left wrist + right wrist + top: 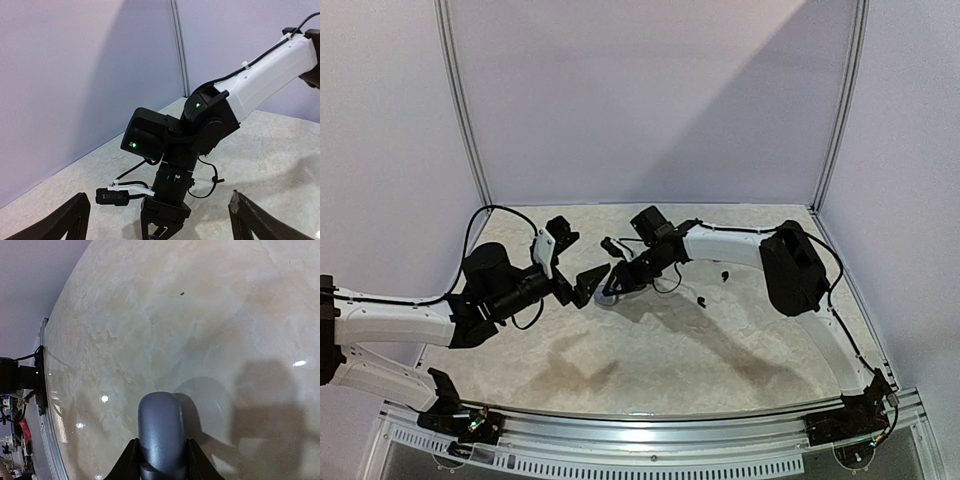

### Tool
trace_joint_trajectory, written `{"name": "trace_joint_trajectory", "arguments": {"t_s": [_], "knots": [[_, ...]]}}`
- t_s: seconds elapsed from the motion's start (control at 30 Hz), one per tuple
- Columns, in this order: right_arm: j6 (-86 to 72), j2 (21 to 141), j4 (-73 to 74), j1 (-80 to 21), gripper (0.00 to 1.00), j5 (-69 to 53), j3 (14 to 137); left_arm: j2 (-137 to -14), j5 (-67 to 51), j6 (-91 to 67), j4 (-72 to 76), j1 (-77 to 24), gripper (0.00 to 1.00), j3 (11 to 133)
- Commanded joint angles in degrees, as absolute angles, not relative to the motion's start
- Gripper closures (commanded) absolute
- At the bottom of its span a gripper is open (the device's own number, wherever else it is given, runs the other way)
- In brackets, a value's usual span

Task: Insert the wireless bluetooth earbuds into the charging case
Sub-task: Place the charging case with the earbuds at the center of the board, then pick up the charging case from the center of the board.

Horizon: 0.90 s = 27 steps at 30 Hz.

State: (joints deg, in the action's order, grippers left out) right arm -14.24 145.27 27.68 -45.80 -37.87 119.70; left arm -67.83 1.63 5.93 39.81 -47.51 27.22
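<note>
Left tool (157, 200): I see it spread wide apart.
Right tool (161, 460): clamped on the grey case (160, 425), above bench (200, 315).

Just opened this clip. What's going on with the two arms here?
The right gripper is closed on a rounded grey case, holding it near the middle of the table. The left gripper is held well above it, with its fingers spread wide and nothing in them. Two small dark bits, possibly earbuds, lie on the table further right, and neither arm is touching them. Nothing is visibly going into the case yet.
</note>
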Motion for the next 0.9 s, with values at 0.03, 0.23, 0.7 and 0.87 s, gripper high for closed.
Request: {"name": "trace_joint_trajectory", "arguments": {"t_s": [0.03, 0.23, 0.7, 0.87], "knots": [[-14.52, 146.70, 30.68, -45.89, 0.67, -35.76, 121.93, -67.54, 1.98, 6.44, 40.17, -48.34, 0.01, 26.79], [-12.62, 145.48, 32.67, -44.75, 0.30, -33.69, 123.31, -67.41, 1.85, 6.20, 39.82, -48.34, 0.01, 26.87], [17.93, 122.97, 39.70, -36.12, 0.01, -3.20, 118.82, -66.86, 1.60, 6.91, 39.24, -48.39, 0.01, 26.65], [19.38, 121.21, 48.33, -24.97, 0.01, 14.59, 116.83, -66.67, -1.19, 7.27, 39.39, -48.43, 0.01, 26.24]]}}
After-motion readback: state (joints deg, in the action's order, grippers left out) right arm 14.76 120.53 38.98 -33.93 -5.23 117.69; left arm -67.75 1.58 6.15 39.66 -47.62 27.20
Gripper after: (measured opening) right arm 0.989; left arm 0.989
